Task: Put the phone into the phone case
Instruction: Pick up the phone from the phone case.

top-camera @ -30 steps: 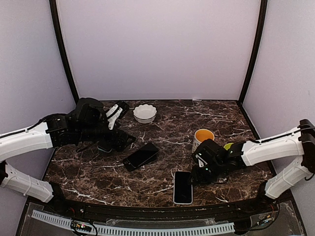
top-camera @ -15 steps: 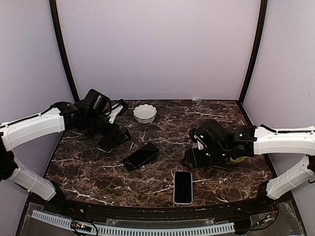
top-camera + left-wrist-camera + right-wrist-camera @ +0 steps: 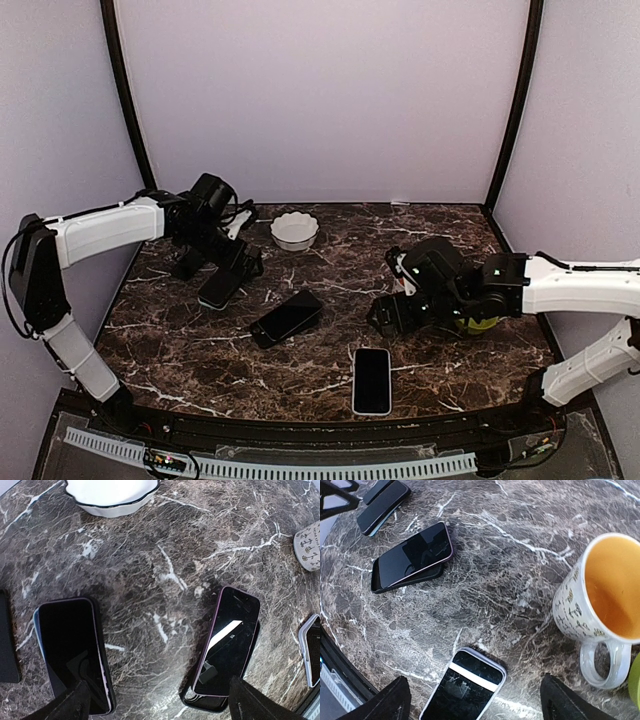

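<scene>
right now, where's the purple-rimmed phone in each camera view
Top external: purple-rimmed phone lies diagonally, left of the table's middle.
Left wrist: lower right, just beyond the tip of the right pincer finger.
Right wrist: upper left.
Shared landmark: white-rimmed phone, bottom centre in the top view, cut off at the right edge in the left wrist view, bottom centre in the right wrist view.

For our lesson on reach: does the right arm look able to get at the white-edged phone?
Probably yes: the open right gripper hovers just beyond the phone, bare table between them, the mug off to one side.
</scene>
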Controlling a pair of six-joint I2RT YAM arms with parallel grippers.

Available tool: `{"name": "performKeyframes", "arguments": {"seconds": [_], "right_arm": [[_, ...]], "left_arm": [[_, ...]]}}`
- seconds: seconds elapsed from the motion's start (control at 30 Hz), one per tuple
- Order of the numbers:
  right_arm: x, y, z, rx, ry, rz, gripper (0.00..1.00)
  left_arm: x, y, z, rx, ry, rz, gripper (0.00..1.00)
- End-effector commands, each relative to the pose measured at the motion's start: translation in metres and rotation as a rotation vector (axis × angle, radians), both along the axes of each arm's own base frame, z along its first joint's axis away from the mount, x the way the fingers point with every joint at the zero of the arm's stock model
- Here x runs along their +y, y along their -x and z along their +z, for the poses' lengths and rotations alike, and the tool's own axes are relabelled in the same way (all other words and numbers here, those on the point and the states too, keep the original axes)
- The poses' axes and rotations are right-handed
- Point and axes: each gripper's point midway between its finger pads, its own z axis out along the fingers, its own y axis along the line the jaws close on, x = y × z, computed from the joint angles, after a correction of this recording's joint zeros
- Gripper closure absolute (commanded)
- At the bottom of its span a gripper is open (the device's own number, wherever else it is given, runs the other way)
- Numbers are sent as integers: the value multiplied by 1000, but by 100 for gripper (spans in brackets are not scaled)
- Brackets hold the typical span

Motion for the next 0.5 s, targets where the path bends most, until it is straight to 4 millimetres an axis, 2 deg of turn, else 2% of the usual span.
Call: {"name": "performKeyframes", "arguments": {"seconds": [0.0,0.1,0.2,0.37,0.47], "right_arm": [[21,-17,18,-81,-39,39,7],[29,-21,18,-86,-37,67,7],[34,-26,17,-86,-46,76,7],[40,-27,16,-72,-73,82,7],[41,-26,14,-59,-78,77,7]], "left_arm": [[-23,5,-5,90,60,-59,1],[-40,7,-8,80,88,-121,1],[-58,12,-17,38,42,-208,1],[-62,13,-38,4,-91,-268,1],[-62,16,-48,24,-107,-278,1]]}}
